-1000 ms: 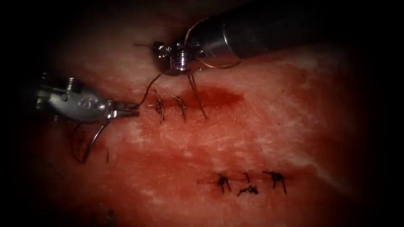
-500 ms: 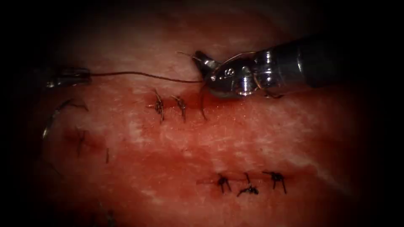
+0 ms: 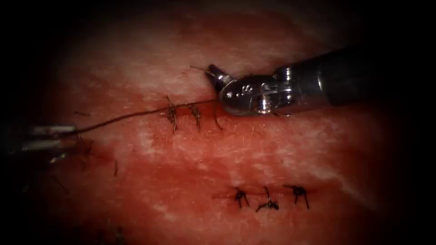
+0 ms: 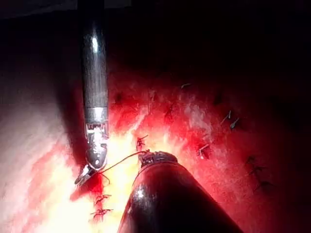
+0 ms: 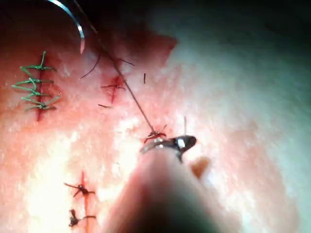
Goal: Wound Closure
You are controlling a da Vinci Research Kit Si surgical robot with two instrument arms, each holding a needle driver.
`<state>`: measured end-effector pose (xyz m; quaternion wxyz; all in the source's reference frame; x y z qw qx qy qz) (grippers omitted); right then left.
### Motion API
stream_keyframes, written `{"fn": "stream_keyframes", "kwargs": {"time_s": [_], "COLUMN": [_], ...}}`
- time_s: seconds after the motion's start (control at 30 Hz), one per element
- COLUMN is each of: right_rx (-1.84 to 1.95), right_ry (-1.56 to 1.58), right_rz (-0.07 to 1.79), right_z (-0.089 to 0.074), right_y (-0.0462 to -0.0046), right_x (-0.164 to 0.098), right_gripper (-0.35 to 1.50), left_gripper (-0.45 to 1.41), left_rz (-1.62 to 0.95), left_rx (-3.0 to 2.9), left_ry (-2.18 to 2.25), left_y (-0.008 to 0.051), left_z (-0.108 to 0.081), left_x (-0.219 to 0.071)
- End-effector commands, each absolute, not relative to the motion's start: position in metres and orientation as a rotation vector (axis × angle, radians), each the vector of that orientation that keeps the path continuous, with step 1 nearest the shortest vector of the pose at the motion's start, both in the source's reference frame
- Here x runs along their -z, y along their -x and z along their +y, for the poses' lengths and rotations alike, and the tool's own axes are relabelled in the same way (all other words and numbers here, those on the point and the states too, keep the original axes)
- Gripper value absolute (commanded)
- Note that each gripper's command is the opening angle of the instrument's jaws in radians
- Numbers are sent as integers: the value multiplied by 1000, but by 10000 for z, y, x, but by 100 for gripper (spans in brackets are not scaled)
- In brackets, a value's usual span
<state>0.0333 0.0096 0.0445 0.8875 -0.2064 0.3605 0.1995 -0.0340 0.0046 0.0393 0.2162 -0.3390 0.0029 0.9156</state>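
Left tool (image 3: 54,138) had dropped lower, jaws closed on thread (image 3: 122,116); strand ran taut to right tool (image 3: 213,75), jaws clamped on short tail beside cut (image 3: 195,109); knot likely tightening; needle (image 5: 73,22) free of tissue (image 3: 254,154), beyond left jaws.

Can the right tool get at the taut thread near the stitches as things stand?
Probably yes: the thread runs bare from the left tool to the stitches, just beside the right tool, nothing between. But its jaws look shut on a short thread end.
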Motion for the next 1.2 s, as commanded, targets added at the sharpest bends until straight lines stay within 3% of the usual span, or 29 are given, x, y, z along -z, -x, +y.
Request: {"fn": "stream_keyframes", "kwargs": {"time_s": [0.03,0.43,0.77,1.2], "right_rx": [-417,-411,-408,-410], "right_ry": [425,422,433,429], "right_rz": [751,753,753,744], "right_z": [89,88,102,89], "right_y": [-337,-328,-308,-317], "right_x": [-451,-452,-471,-465], "right_gripper": [-35,-35,-35,-35], "left_gripper": [-45,-45,-45,-45], "left_rz": [11,122,146,149], "left_rx": [-2534,-2484,-2490,-2465], "left_ry": [956,1002,1000,991], "left_y": [342,281,275,266], "left_z": [43,52,32,67], "left_x": [-390,-294,-302,-297]}}
